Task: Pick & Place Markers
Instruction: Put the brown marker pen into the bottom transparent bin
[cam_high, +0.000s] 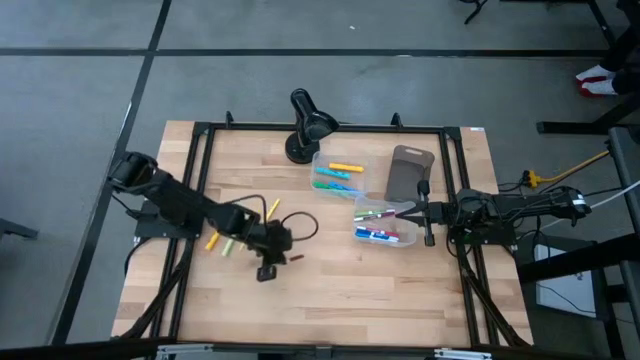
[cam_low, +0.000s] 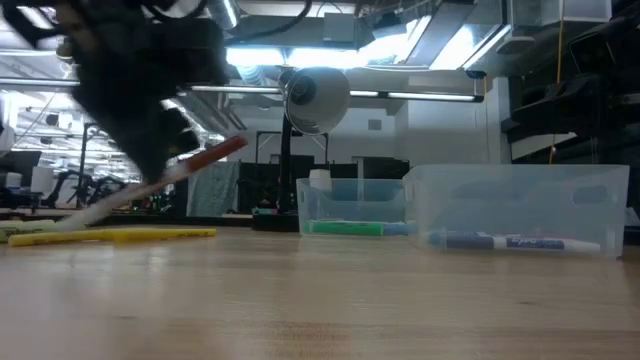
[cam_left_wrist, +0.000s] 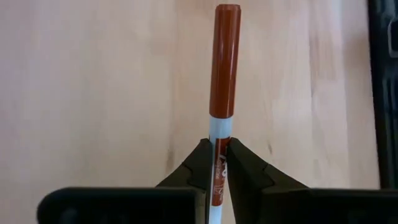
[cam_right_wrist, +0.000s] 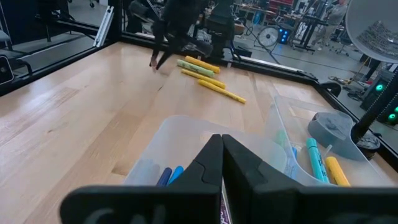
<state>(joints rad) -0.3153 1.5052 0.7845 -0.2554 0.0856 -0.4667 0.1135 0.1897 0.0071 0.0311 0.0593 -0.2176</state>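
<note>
Left gripper pinches a red marker at its white barrel, above the tabletop. It looks light, stiff, slippery; mid-barrel suits. Right gripper waits, fingers together.

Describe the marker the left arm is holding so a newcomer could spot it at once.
Start at the wooden table and follow the left arm to its gripper near the table's middle. Pinched between its fingers is the red-brown marker, its capped end pointing away from the gripper. Unlike the yellow markers lying loose beside the arm, it is held tilted off the wood.
</note>
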